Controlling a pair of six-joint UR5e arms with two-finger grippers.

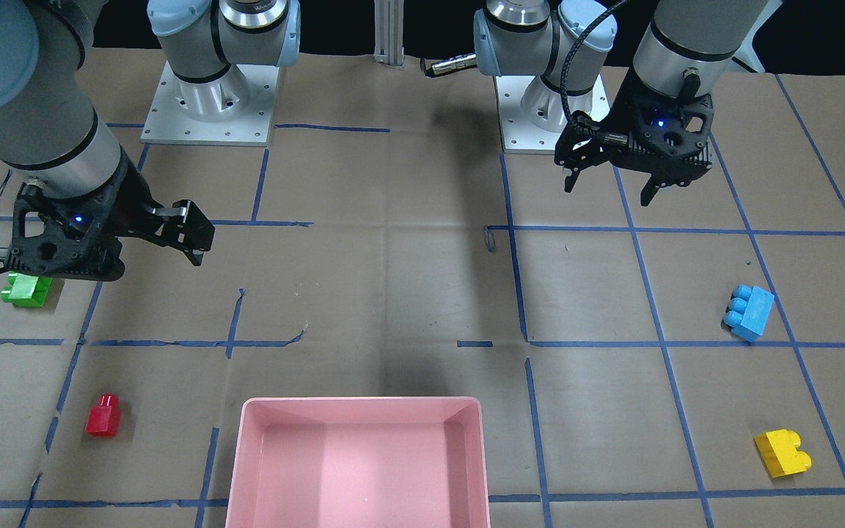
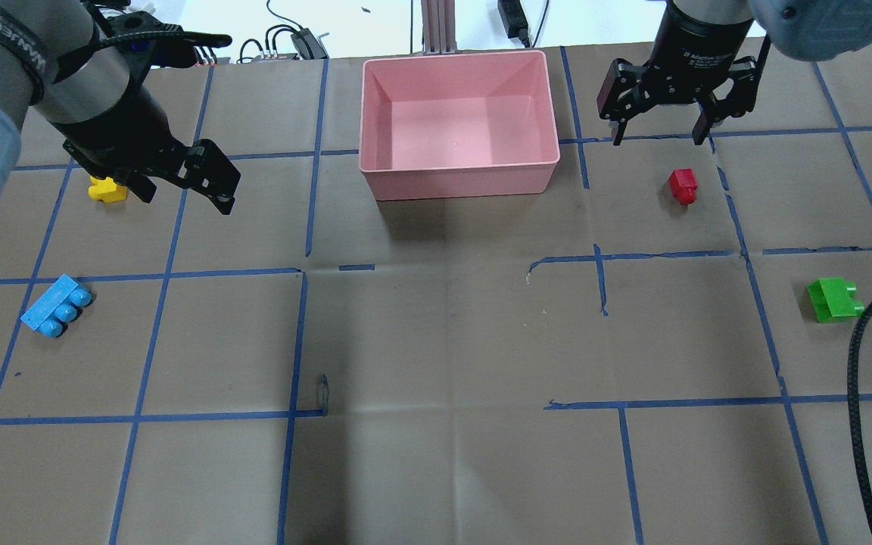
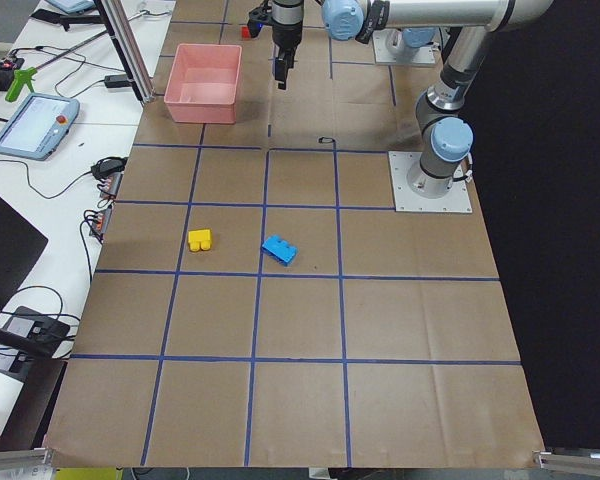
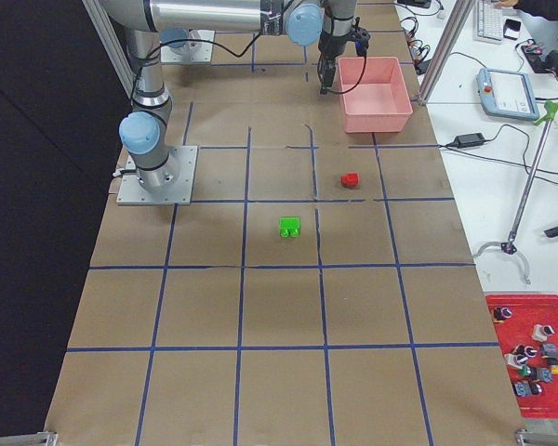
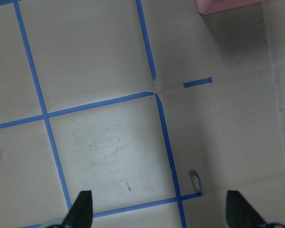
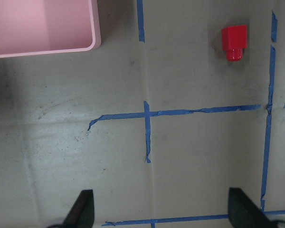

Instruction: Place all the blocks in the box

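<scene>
Pink box (image 2: pixel 459 182) empty; green brick (image 2: pixel 833 300), red brick (image 2: pixel 683 185), light-blue brick (image 2: pixel 57 305), yellow brick (image 2: pixel 103 189) all outside. Left gripper (image 2: pixel 188 203), right gripper (image 2: pixel 657 140) spread wide, nothing held.

Light falls on my table (image 2: pixel 436 469) from above, bright and even, so the brown paper and tape lines read clearly in every view. Shadows are soft. In the overhead view a grey smudge lies on the paper along the box's (image 2: pixel 459 182) near wall, and a broad dim band runs down the middle of the front-facing view. The red block (image 6: pixel 234 38) sits in a faint dark halo. The paper has a pale sheen in my left wrist view. At the bottom of the wrist views, the tips of my left gripper (image 5: pixel 160 208) and right gripper (image 6: pixel 161 206) are dark, soft-edged and out of focus. Beyond the table, the side views fall to black.
</scene>
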